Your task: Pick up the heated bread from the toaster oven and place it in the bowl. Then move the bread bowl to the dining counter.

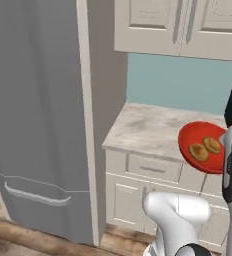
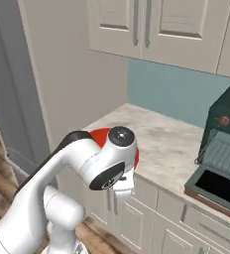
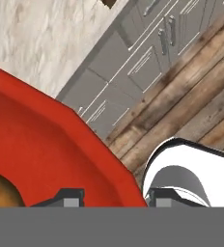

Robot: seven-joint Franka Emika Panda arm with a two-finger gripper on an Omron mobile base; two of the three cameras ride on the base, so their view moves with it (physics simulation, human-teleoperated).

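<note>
The glossy red bowl (image 1: 203,150) hangs in the air just past the counter's front edge, tilted toward the left base camera. Two round brown pieces of bread (image 1: 199,152) lie inside it. In the hand view my gripper (image 3: 115,198) is shut on the rim of the bowl (image 3: 36,149), one fingertip (image 3: 68,196) inside and the other outside, with the bread (image 3: 0,193) at the lower left. In the right base view my arm hides most of the bowl (image 2: 99,134). The dark green toaster oven (image 2: 226,121) stands at the right with its door (image 2: 218,188) dropped open. The dining counter is out of view.
A beige marble-look counter (image 1: 148,127) on white drawers and cabinets (image 1: 153,170) runs under upper cabinets (image 1: 178,25). A tall grey fridge (image 1: 33,115) fills the left side. Below is a wooden floor (image 3: 196,101).
</note>
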